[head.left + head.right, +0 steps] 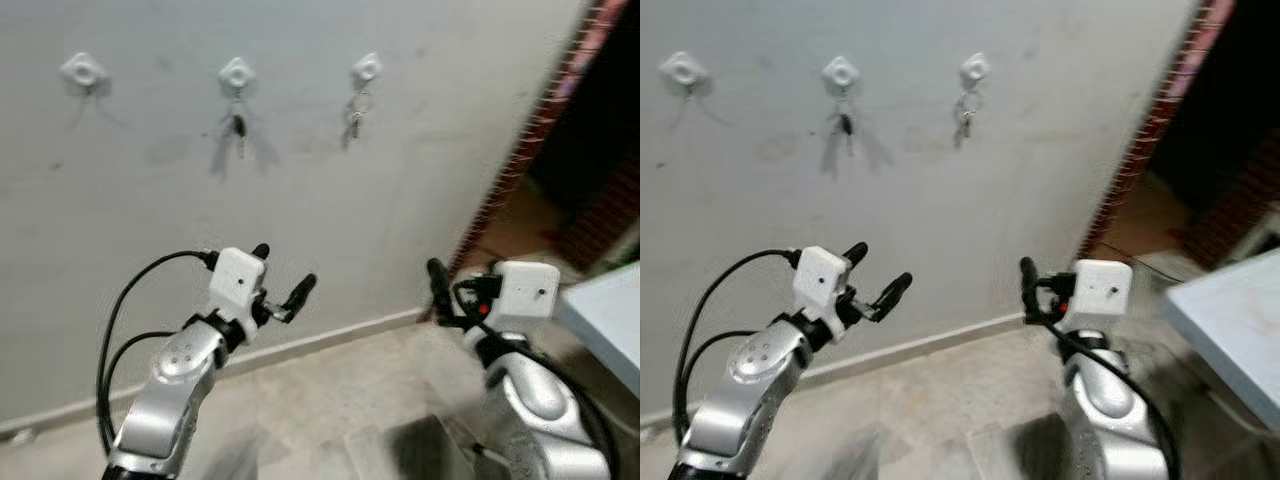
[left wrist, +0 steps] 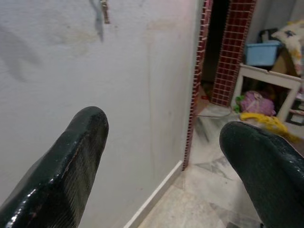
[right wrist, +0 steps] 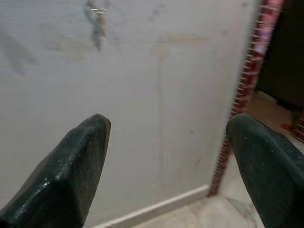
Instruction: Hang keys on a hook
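Three white hooks on the grey wall (image 1: pixel 330 210): the left hook (image 1: pixel 84 72) bare, the middle hook (image 1: pixel 236 74) carrying keys (image 1: pixel 238 124), the right hook (image 1: pixel 366 69) carrying a second bunch of keys (image 1: pixel 355 115). Below, the left gripper (image 1: pixel 280 275) is raised with fingers spread wide, holding and touching nothing. The right gripper (image 3: pixel 166 156) likewise stands wide open and empty, well apart from the wall.

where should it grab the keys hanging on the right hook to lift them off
Grip the dangling keys just below the ring, coming straight at the wall from the front with fingers either side. They hang free beneath the right hook, so lifting upward should clear it.
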Motion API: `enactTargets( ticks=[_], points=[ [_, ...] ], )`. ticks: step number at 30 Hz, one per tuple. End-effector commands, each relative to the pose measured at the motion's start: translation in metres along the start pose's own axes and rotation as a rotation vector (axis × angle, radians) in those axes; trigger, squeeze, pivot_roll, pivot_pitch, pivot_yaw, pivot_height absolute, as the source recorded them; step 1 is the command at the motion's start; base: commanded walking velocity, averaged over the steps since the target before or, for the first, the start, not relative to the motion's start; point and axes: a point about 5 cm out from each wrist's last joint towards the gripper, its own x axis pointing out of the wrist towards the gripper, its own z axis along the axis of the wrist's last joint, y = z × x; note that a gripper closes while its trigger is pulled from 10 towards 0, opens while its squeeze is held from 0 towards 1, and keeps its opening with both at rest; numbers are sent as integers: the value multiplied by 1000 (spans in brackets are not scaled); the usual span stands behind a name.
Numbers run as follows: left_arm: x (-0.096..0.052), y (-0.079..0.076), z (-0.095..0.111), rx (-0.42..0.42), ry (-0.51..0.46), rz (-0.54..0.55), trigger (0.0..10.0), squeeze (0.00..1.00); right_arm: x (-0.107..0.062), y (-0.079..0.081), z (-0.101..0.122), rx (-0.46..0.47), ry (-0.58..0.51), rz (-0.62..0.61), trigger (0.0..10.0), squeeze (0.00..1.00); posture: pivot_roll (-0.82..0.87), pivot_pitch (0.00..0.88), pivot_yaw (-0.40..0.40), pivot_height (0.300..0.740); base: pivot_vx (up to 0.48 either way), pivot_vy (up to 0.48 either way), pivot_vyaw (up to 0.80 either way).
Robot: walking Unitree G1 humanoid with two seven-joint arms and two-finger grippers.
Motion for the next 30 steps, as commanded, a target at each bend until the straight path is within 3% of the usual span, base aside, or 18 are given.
enactTargets(
  ticks=[1,11,30],
  points=[
    [3,-4,3,-3,-10,-12,10000,0,0,-5,3,-13,-9,-19,10000,0,40,0,-51,740,0,0,-731],
    [4,-5,2,-16,-11,-20,10000,0,1,-5,5,-16,-20,-20,10000,0,38,0,-52,740,0,0,-131],
    [5,-6,2,-36,-10,-34,10000,0,0,-7,4,-26,-14,-26,10000,0,33,0,-53,740,0,-429,0]
  ],
)
